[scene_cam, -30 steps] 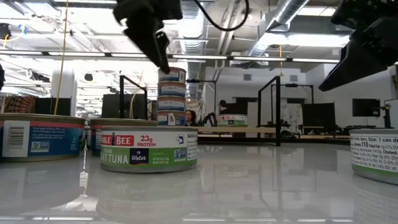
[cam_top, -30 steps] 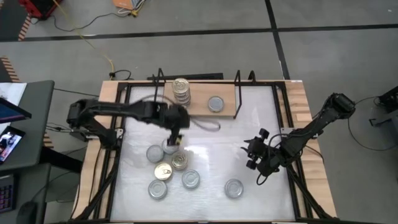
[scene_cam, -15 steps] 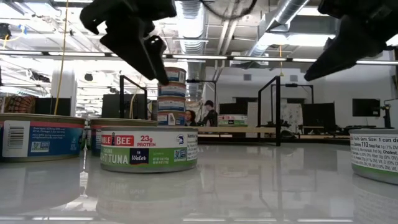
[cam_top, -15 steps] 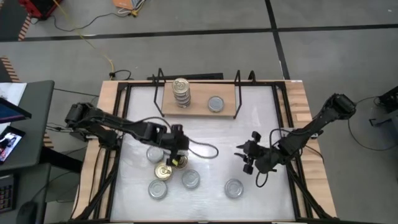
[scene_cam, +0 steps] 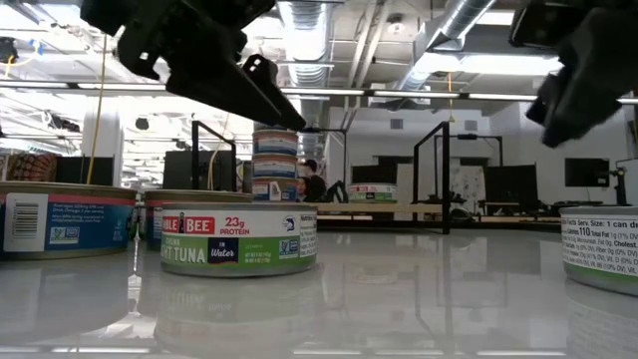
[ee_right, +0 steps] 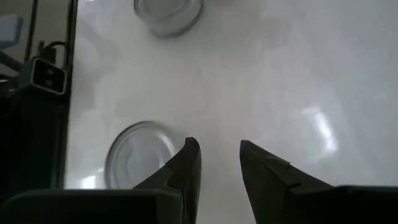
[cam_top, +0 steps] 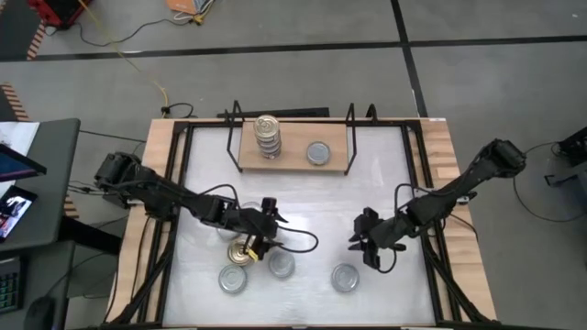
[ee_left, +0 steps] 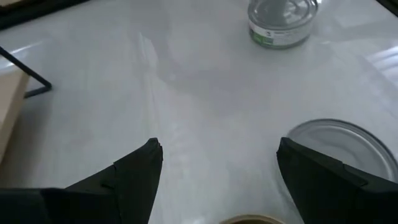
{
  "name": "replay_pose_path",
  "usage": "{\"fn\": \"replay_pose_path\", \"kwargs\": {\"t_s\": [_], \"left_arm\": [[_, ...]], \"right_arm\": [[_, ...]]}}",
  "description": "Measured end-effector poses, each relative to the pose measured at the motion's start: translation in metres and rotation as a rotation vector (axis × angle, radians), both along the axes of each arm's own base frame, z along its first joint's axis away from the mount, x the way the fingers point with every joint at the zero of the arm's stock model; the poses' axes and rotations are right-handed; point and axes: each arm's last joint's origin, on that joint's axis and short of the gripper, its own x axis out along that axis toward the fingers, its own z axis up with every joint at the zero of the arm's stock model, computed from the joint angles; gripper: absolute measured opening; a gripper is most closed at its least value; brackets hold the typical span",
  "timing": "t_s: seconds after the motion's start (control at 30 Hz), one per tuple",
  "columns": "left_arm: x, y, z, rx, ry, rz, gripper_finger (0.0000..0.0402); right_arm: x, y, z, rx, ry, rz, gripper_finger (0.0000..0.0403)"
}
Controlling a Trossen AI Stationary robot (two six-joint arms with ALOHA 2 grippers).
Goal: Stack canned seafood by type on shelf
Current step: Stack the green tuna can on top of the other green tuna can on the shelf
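Observation:
The shelf [cam_top: 293, 158] stands at the far middle of the table, holding a stack of tins [cam_top: 267, 136] and a single silver-topped tin [cam_top: 318, 152]. Loose canned seafood lies near the front: a gold-topped tin [cam_top: 240, 252], silver-topped tins [cam_top: 280, 264] [cam_top: 233, 279], and one apart [cam_top: 345, 276]. My left gripper [cam_top: 271, 225] hovers open just above the loose cluster; in its wrist view a silver tin [ee_left: 348, 146] lies beside one finger. My right gripper [cam_top: 359, 240] hangs above the table with a narrow gap, a tin [ee_right: 140, 155] beside it.
Black bars run along the table's sides inside its wooden border [cam_top: 440, 137]. A dark cable loop [cam_top: 303, 243] trails from the left arm over the tabletop. In the low view a tuna tin [scene_cam: 239, 239] stands in front, with other tins at the left [scene_cam: 65, 219] and right [scene_cam: 603, 244].
My left gripper has swung from just in front of the shelf toward the table's near edge and down, coming over the loose tins and tipping nearer to level. My right gripper has turned about and moved toward the near edge. No tin has moved.

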Motion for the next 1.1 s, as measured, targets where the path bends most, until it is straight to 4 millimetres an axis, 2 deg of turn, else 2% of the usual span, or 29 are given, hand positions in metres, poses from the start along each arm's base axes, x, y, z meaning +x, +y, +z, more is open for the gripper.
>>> {"fn": "replay_pose_path", "kwargs": {"t_s": [0.17, 0.3, 0.57, 0.73, 0.87, 1.03, 1.1], "left_arm": [[0.002, 0.001, 0.003, 0.004, -0.037, -0.002, 0.0302], [0.004, 0.001, 0.007, 0.000, -0.080, -0.003, 0.0302], [0.005, 0.002, 0.007, 0.027, -0.093, 0.046, 0.0302], [0.005, 0.003, 0.007, 0.041, -0.098, 0.084, 0.0302], [0.005, 0.005, 0.007, 0.062, -0.101, 0.116, 0.0302], [0.005, 0.006, 0.008, 0.087, -0.106, 0.145, 0.0302], [0.005, 0.006, 0.008, 0.089, -0.106, 0.148, 0.0302]], "right_arm": [[0.010, 0.019, -0.006, 0.078, 0.098, 0.035, 0.0137], [0.024, 0.033, -0.009, 0.035, 0.220, 0.060, 0.0137], [0.043, 0.043, -0.021, -0.021, 0.359, 0.081, 0.0137], [0.048, 0.040, -0.034, 0.001, 0.429, 0.090, 0.0127], [0.051, 0.034, -0.041, -0.009, 0.487, 0.063, 0.0104], [0.042, 0.011, -0.048, -0.099, 0.655, -0.097, 0.0055], [0.042, 0.002, -0.046, -0.137, 0.662, -0.145, 0.0037]]}}
